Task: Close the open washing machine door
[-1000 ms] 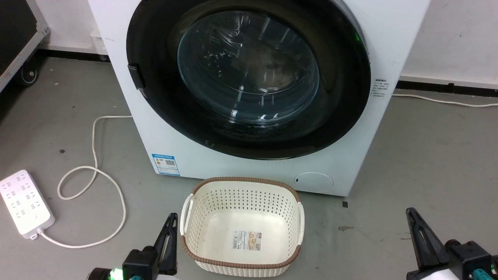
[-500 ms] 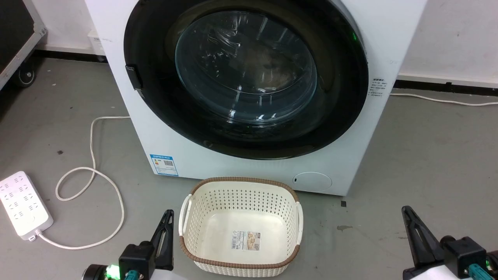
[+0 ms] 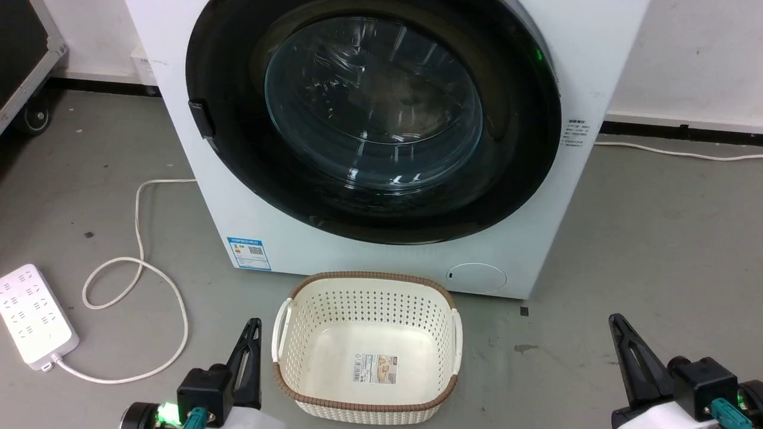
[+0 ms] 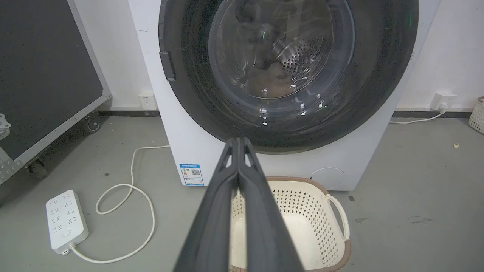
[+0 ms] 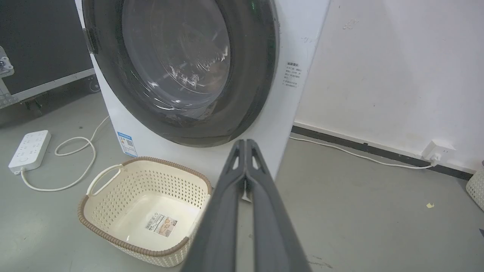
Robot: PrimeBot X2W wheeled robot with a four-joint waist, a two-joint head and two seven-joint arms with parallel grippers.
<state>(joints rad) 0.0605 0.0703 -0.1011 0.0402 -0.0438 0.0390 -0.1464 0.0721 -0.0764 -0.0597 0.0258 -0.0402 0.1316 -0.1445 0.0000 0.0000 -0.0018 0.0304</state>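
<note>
The washing machine is a white front-loader standing against the wall. Its washing machine door, a wide glossy black ring around a bulging glass bowl, lies flat against the machine's front. The door's latch tab sits at its left edge. My left gripper is shut and holds nothing, low at the left beside the basket. My right gripper is shut and holds nothing, low at the right over bare floor. In the left wrist view the left gripper points at the door. In the right wrist view the right gripper points at the machine's lower right corner.
A cream perforated basket with a brown rim stands on the floor just before the machine, between my grippers. A white power strip and its looped cable lie at the left. A black wheeled case stands at the far left.
The whole head picture has drifted a little to the left, so the camera has moved. Both grippers stay shut and the door has not moved.
</note>
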